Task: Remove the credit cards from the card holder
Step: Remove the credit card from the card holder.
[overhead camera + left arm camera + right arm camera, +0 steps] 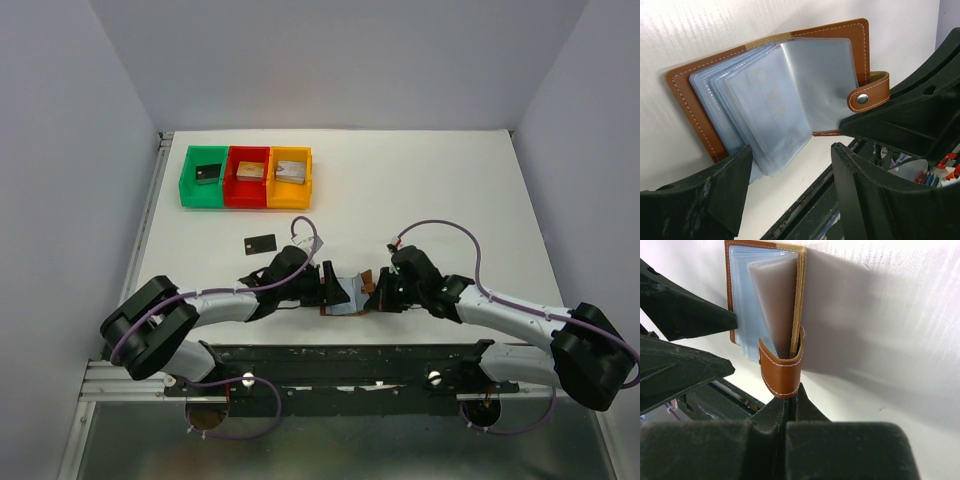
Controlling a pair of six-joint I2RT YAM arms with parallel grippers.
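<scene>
The card holder lies open on the white table between my two grippers, brown leather with a fan of pale blue sleeves. My left gripper is open, and its fingertips straddle the lower edge of the sleeves. My right gripper is shut, pinching the holder's brown tab strap at its fingertips. One black credit card lies flat on the table behind the left arm. I cannot make out any cards inside the cloudy sleeves.
Green, red and orange bins stand in a row at the back left, each with a small block inside. The black base rail runs along the near edge just below the holder.
</scene>
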